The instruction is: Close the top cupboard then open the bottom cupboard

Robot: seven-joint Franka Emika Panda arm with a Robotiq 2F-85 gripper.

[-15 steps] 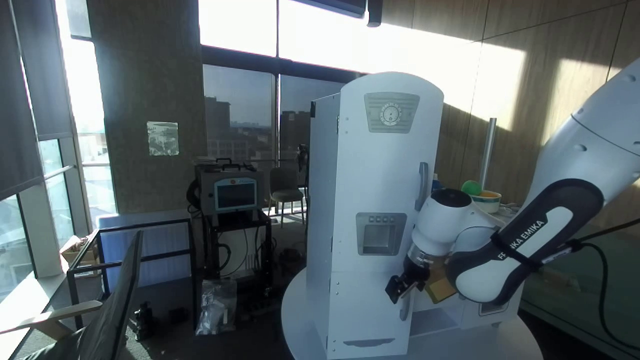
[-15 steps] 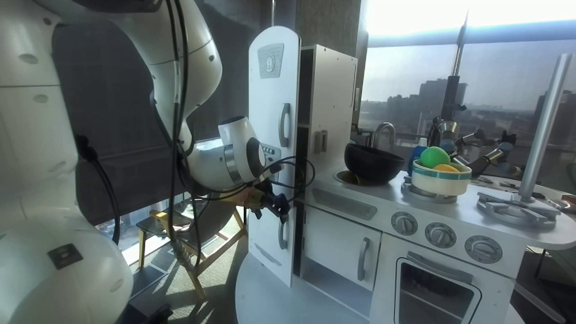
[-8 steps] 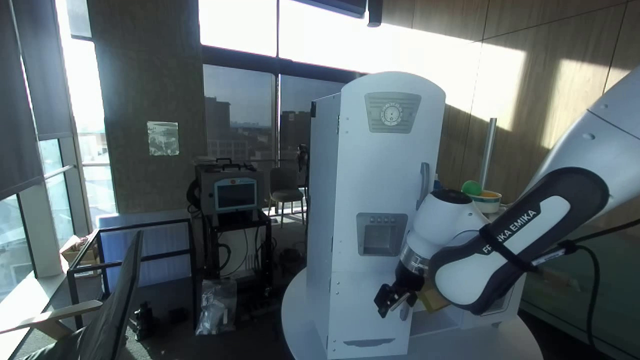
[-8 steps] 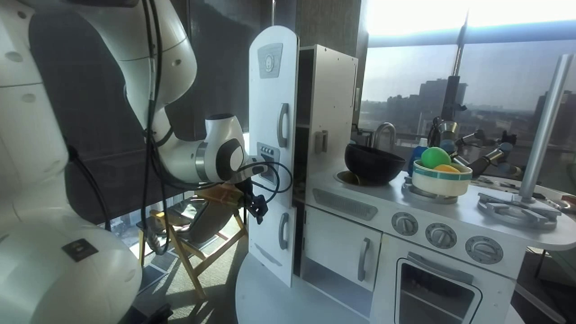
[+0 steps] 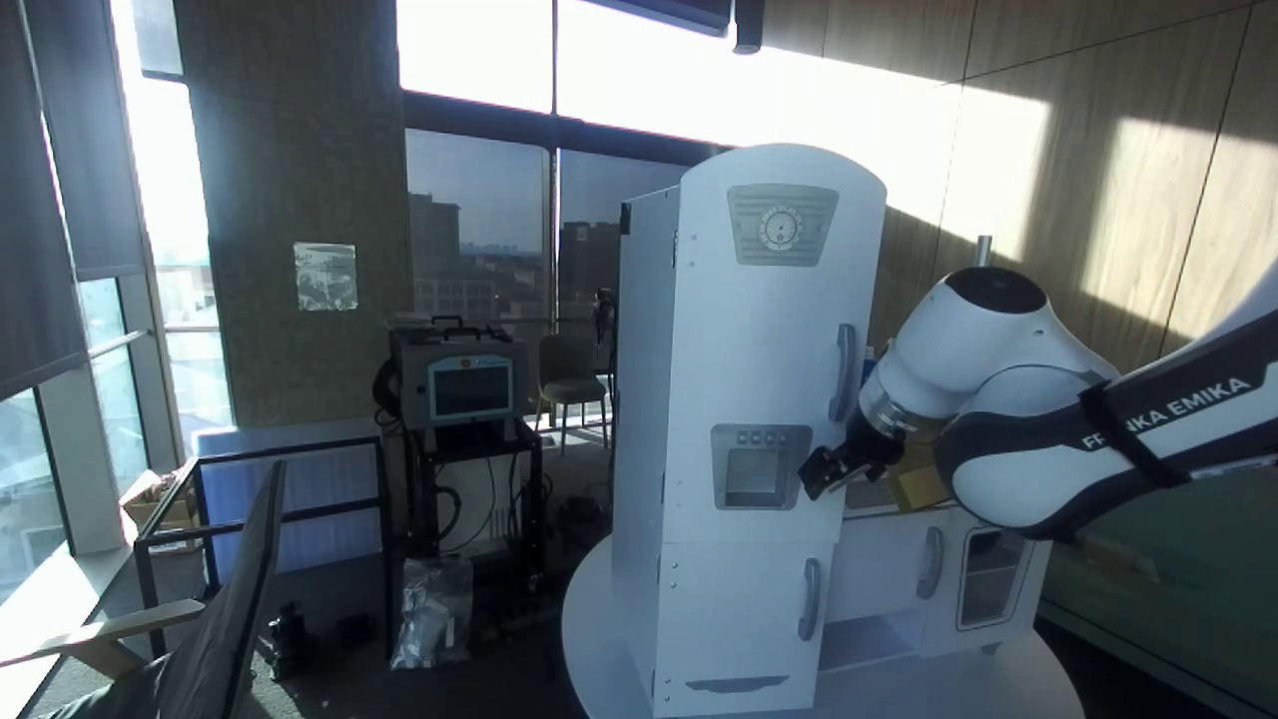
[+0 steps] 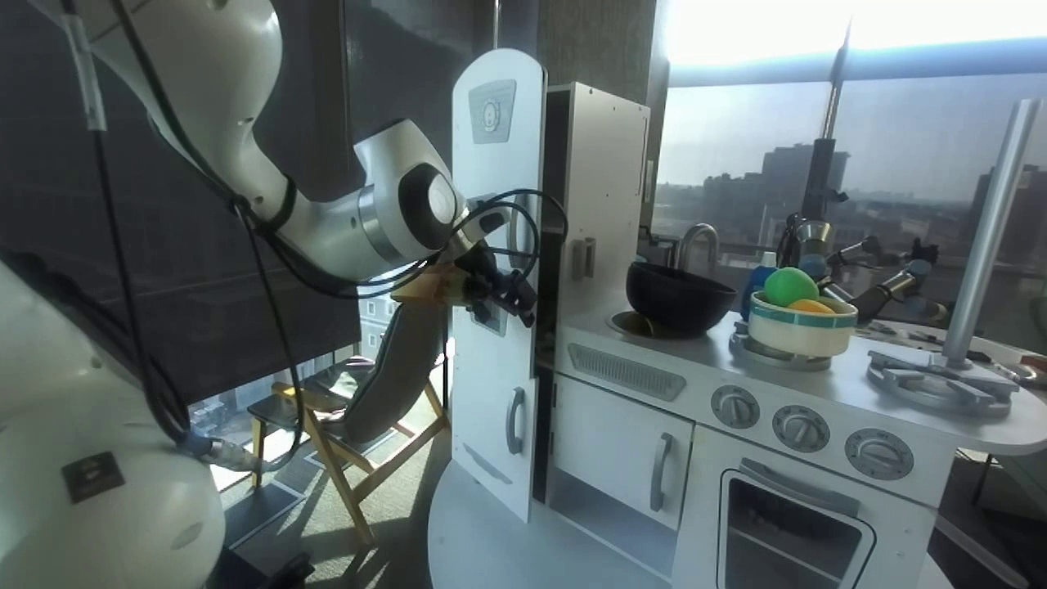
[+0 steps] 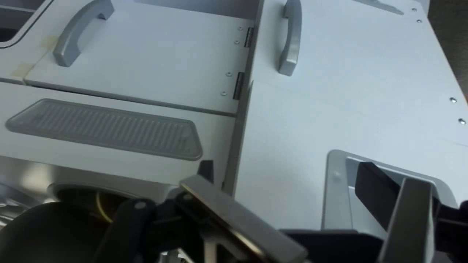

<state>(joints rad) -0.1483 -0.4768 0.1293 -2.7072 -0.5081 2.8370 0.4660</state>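
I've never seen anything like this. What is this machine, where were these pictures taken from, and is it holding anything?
The machine is a robot arm, steered by a person. Its hand, the gripper, has two fingers standing open with nothing between them, so it holds nothing. Two views come from cameras standing outside the robot; the third comes from the arm's own wrist camera, looking past the fingers.

The top cupboard looks slightly ajar in an exterior view; the bottom cupboard lies directly beneath. On the counter are a black bowl and, on a burner, a pale pot holding a green ball and something orange.
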